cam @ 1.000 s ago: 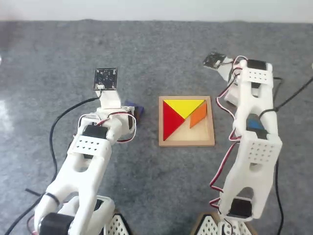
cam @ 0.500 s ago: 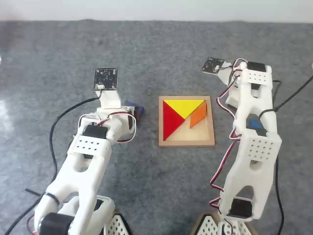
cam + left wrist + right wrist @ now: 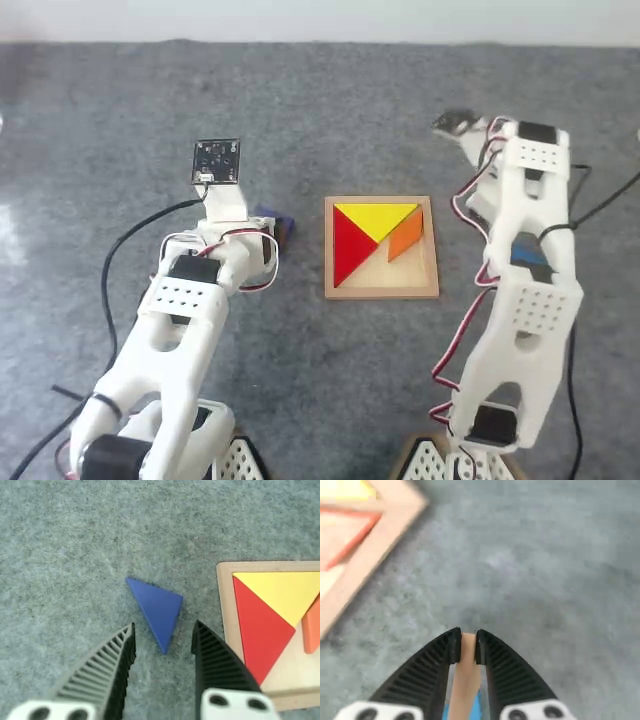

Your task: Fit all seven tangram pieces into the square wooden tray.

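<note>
Left pincer [image 3: 165,629] hangs released over the blue triangle [image 3: 157,609], at nine o'clock of the wooden tray [image 3: 380,292]; right pincer [image 3: 467,632] is clenched on a thin tan-edged piece [image 3: 465,680].

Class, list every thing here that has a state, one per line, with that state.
wooden tray: partly filled
blue triangle: flat on table, outside tray
left gripper: open, above blue triangle
right gripper: shut on thin piece
thin piece: gripped edge-on

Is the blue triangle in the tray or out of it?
Out. The blue triangle lies on the grey mat beside the wooden tray, between the open fingers of the left tool.
</note>
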